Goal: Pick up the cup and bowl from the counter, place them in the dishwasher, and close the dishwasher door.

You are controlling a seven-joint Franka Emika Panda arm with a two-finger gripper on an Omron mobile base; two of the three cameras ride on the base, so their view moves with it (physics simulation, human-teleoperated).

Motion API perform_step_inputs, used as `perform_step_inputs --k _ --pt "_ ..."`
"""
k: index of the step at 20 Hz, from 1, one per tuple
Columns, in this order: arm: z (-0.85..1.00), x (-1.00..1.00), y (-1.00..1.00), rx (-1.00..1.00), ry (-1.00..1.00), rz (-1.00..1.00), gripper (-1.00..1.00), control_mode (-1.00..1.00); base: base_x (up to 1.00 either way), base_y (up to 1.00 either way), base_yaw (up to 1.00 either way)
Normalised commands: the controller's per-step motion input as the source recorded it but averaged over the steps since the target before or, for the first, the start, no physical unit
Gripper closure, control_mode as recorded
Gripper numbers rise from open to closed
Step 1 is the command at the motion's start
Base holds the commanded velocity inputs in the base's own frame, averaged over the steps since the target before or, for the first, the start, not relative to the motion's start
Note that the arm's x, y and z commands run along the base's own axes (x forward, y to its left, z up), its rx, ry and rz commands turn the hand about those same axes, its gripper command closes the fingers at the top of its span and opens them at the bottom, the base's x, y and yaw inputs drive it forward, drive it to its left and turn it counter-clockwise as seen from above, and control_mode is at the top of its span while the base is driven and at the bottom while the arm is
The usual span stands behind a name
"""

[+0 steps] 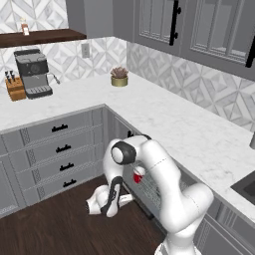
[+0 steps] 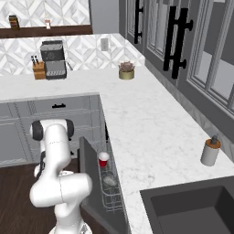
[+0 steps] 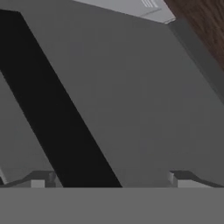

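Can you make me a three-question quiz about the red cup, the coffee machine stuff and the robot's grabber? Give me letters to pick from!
1. Where is the cup?
A. on the counter by the plant pot
B. in the dishwasher rack
C. in the sink

2. What colour is the bar handle on the dishwasher door?
A. black
B. gold
C. white

3. How is the end effector?
A. shut on the cup
B. shut on the bowl
C. open, holding nothing

Answers: 1 B, the right base view shows it standing in the wire rack. 2 A, the hand view shows a black bar on the grey panel. 3 C, its fingertips stand wide apart, with nothing between them.
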Motion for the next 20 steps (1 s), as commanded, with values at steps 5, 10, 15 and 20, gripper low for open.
perform_step_inputs --k 5,10,15,20 --pt "-0.08 0.42 -1.00 0.00 0.04 0.00 -1.00 -1.00 0.00 0.00 0.00" --pt "-0.08 0.45 -1.00 0.00 0.05 0.00 -1.00 -1.00 0.00 0.00 0.00" --pt "-0.09 0.49 -1.00 0.00 0.06 0.00 -1.00 -1.00 0.00 0.00 0.00" --pt "-0.12 0.50 -1.00 0.00 0.04 0.00 -1.00 -1.00 0.00 0.00 0.00"
